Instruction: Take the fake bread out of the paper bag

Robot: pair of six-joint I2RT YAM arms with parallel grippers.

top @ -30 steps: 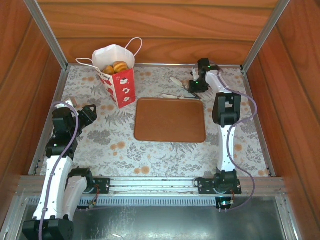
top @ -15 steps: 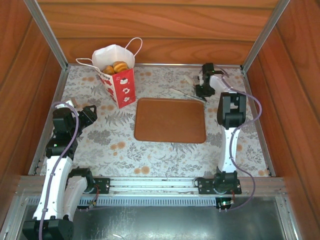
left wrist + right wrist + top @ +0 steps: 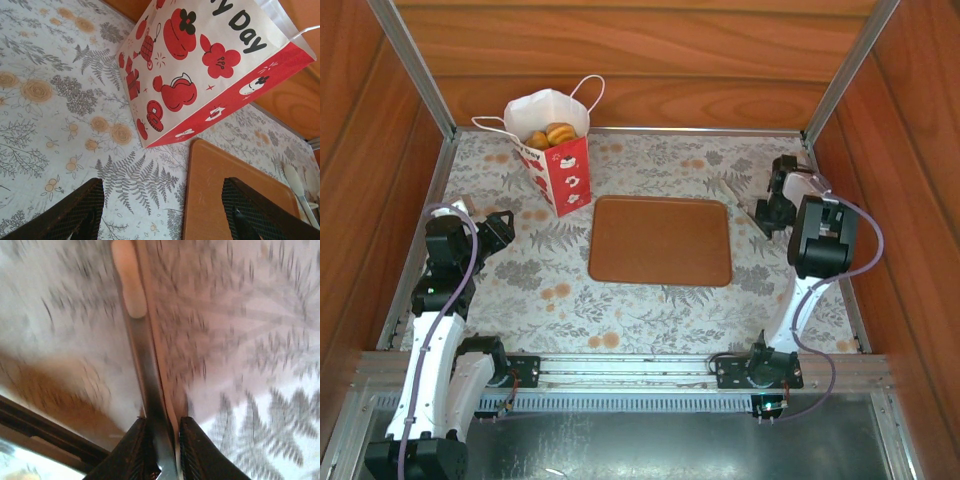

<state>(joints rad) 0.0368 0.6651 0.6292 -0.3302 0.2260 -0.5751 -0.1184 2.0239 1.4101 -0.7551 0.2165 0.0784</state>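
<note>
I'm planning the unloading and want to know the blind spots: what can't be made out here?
- Top view: how many bread pieces the bag holds; its walls hide all but those at the mouth.
- Left wrist view: the bag's inside, hidden behind its printed side.
- Right wrist view: blur smears the tongs in the right hand; tip details are lost.
</note>
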